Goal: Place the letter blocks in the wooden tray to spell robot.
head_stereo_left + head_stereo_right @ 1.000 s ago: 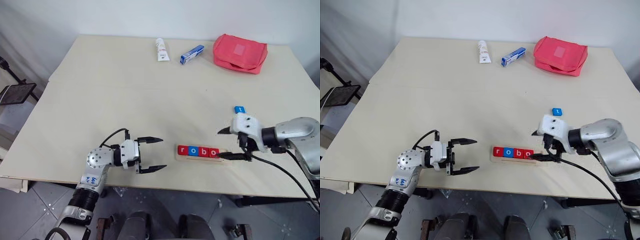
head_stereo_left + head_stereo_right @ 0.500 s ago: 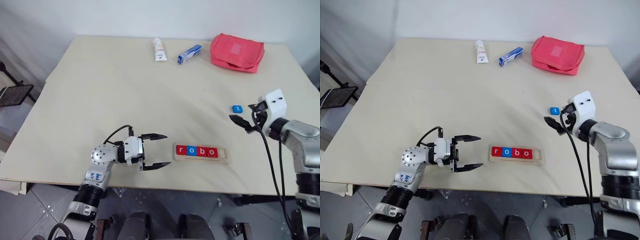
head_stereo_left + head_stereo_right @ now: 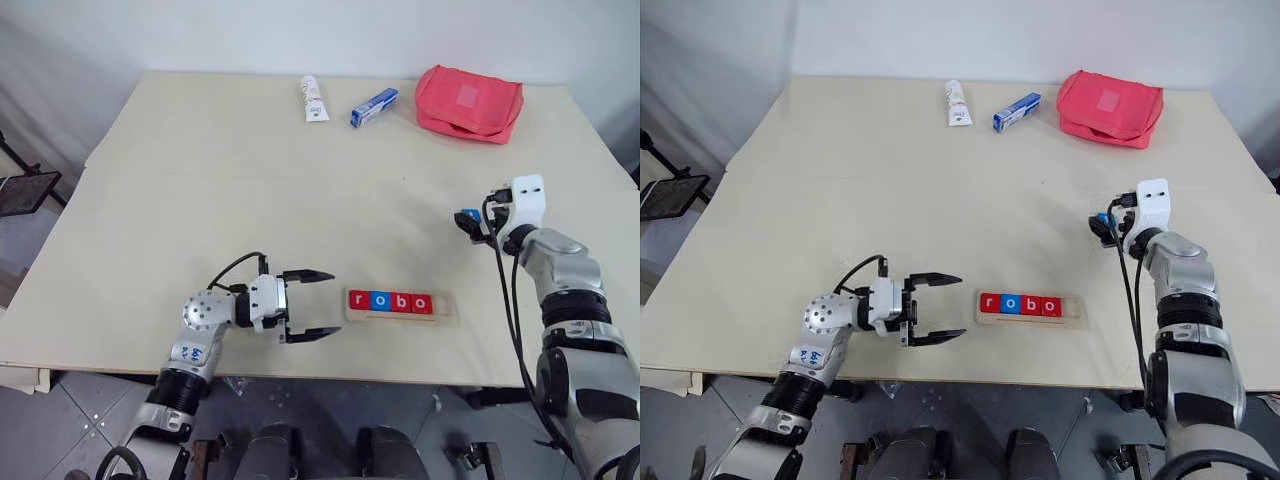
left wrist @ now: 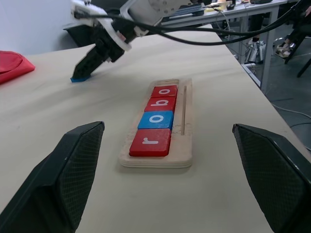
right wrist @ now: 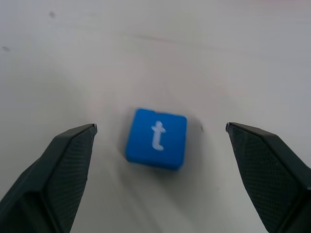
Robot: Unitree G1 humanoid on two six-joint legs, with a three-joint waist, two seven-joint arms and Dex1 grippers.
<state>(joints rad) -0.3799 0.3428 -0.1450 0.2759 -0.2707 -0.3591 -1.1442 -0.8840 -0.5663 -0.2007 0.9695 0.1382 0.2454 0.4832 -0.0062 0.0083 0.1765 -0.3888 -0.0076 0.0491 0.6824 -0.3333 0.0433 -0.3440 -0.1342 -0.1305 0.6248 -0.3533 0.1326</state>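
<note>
Four tray blocks (image 3: pixel 391 301): "robo"; loose "t" (image 5: pixel 156 138).

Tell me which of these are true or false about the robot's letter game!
1. The wooden tray holds four letter blocks reading "robo". True.
2. The blue "t" block is already in the tray. False: it lies on the table, apart from the tray, in front of the right gripper.
3. The right gripper's jaws are shut on the "t" block. False: they stand open on either side of it, not touching.
4. The left gripper is open and holds nothing. True.
5. A red pouch sits at the table's far side. True.
</note>
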